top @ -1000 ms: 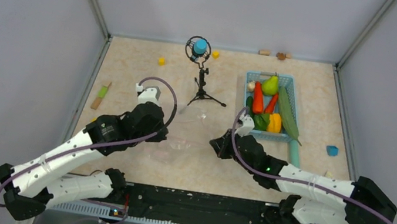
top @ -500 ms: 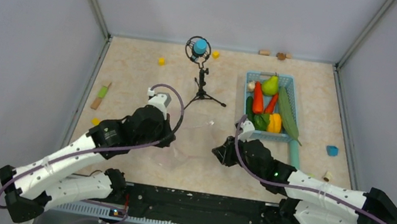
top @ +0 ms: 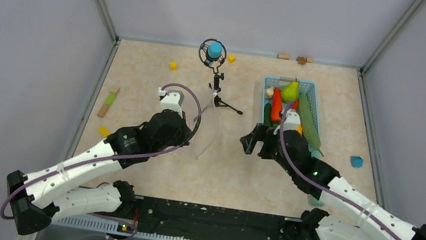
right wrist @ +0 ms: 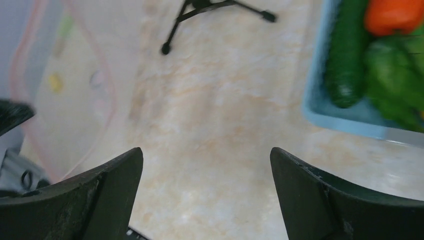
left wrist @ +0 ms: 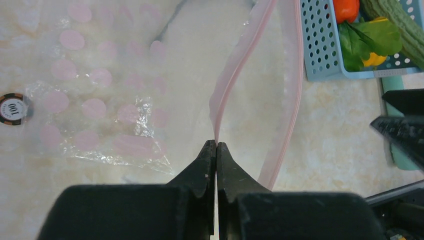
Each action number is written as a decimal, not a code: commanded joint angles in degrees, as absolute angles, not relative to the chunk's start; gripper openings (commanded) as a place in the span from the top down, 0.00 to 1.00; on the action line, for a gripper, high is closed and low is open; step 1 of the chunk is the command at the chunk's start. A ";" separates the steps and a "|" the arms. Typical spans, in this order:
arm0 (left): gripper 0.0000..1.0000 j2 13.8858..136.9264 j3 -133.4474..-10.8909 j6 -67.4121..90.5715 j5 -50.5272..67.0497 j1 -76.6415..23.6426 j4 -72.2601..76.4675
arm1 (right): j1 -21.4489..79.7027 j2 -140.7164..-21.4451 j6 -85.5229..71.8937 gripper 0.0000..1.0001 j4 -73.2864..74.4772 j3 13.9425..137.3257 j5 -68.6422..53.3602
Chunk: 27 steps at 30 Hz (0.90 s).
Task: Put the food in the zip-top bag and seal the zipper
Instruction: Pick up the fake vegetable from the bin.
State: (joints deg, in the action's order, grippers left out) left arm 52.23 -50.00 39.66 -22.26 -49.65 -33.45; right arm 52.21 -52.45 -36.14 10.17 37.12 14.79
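The zip-top bag [left wrist: 95,107] is clear with pink dots and lies crumpled on the table. My left gripper [left wrist: 216,143] is shut on one side of the pink zipper [left wrist: 239,67], holding that edge up; the other side [left wrist: 291,100] hangs apart, so the mouth gapes. From above the bag [top: 208,133] sits between both arms, by the left gripper [top: 189,143]. My right gripper [right wrist: 206,170] is open with nothing between its fingers, hovering over bare table just left of the basket [top: 250,139]. The food fills the basket: pear [top: 290,91], carrot [top: 276,108], cucumber [right wrist: 345,65], green pepper [left wrist: 369,39].
The light blue basket [top: 309,84] stands at the right. A small black tripod [top: 218,95] with a blue-topped head stands behind the bag. Yellow cubes [top: 173,65] lie at the back, a blue block [top: 356,161] at the right, a round chip [left wrist: 11,108] beside the bag.
My right gripper has opened, let go of the bag and swung up toward the basket. My left gripper, still shut on the zipper, has shifted right and away, keeping the bag's edge at about the same height.
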 commanded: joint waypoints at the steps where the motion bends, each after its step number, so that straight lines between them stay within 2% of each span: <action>1: 1.00 51.77 -49.68 40.83 -27.93 -48.80 -31.08 | 41.35 -51.84 -36.95 0.03 17.93 39.62 14.35; 10: 1.00 57.76 -52.11 43.03 -27.96 -45.97 -38.12 | 27.54 -64.34 -32.62 0.07 18.87 49.96 15.59; 19: 1.00 61.78 -51.46 40.45 -17.23 -38.83 -32.34 | 22.93 -84.16 -27.04 0.19 20.93 63.90 13.38; 27: 1.00 63.47 -50.54 39.39 -10.95 -37.53 -27.67 | 21.44 -94.25 -22.49 0.27 19.64 70.06 12.60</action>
State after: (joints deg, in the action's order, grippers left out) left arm 62.92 -50.09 40.32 -15.38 -37.78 -32.84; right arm 21.82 -91.46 -25.89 20.45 65.52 12.99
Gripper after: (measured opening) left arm 0.011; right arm 0.759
